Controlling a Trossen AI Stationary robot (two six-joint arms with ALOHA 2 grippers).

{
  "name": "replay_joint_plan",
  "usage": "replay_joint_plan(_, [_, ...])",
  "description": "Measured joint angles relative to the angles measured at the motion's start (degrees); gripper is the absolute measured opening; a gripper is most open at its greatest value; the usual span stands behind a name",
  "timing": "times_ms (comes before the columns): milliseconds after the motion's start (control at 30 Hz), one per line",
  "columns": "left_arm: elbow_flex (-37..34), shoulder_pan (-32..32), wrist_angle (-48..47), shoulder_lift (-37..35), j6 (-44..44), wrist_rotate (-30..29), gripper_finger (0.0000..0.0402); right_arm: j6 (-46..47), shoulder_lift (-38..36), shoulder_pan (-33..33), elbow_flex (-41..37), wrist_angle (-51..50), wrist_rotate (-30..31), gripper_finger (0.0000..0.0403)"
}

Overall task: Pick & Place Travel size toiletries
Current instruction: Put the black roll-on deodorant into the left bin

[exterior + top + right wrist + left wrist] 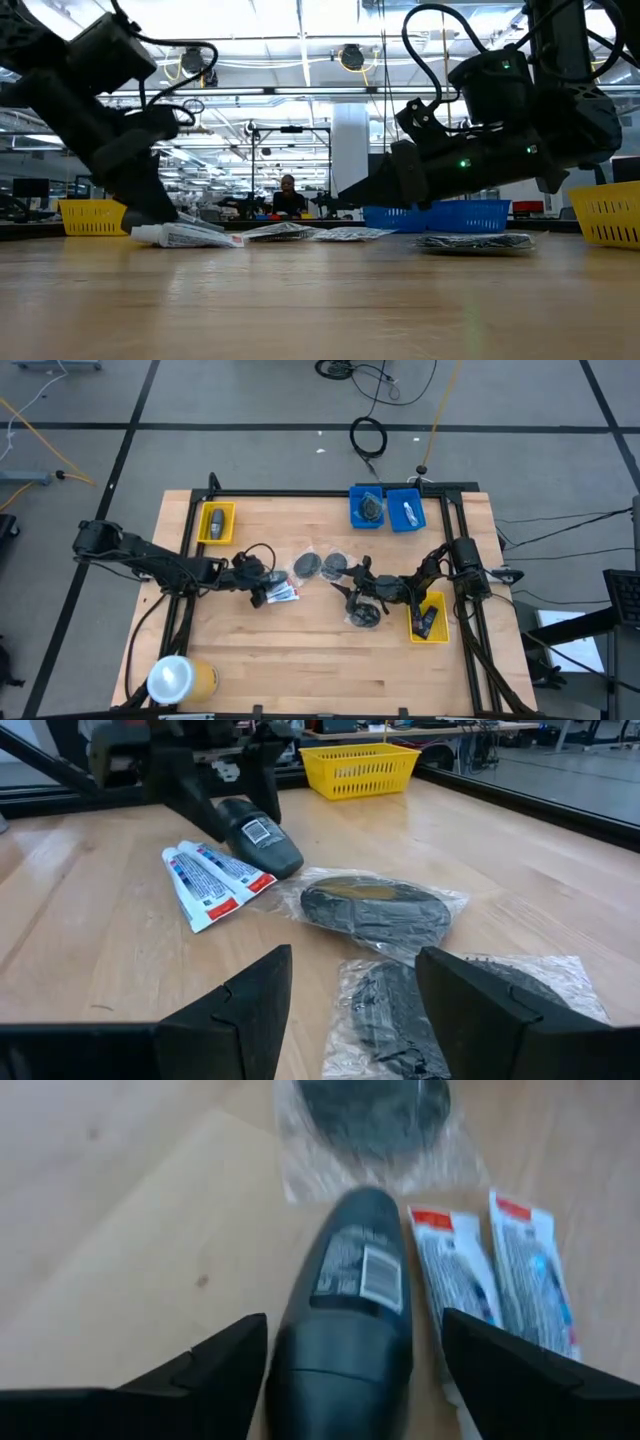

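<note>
A dark grey mini bottle [350, 1290] lies on its side on the wooden table, next to two white tubes with red-blue marks [495, 1275] [283, 592]. My left gripper [352, 1320] [258, 578] is open, one finger on each side of the bottle, touching nothing. Grey discs in clear bags [307, 565] [337, 567] lie flat at mid-table. My right gripper [352, 960] [352, 588] is open and empty, low over another bagged disc [390, 1020] [365, 616].
A yellow bin [216, 522] stands at the far left. Two blue bins [367, 507] [406, 510] stand at the far edge. A yellow bin [428, 617] holding dark bottles sits beside the right arm. A big yellow tub stands at the near left corner.
</note>
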Motion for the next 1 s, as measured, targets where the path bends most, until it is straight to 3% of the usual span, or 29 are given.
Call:
replay_joint_plan(400, [0.1,0.0,6.3,8.6,0.8,-1.3,0.0193,2.0,0.0,0.0,0.0,0.0,0.0,0.0205])
replay_joint_plan(667, [0.0,-0.1,5.1,7.7,-5.4,-9.4,0.0198,2.6,0.0,0.0,0.0,0.0,0.0,0.0205])
replay_joint_plan(833, [1.4,1.5,-3.4,2.0,-12.7,-19.0,0.0194,2.6,0.0,0.0,0.0,0.0,0.0,0.0205])
replay_joint_plan(1000, [9.1,8.4,-26.4,-6.8,-15.8,-20.6,0.0200,2.6,0.0,0.0,0.0,0.0,0.0,0.0205])
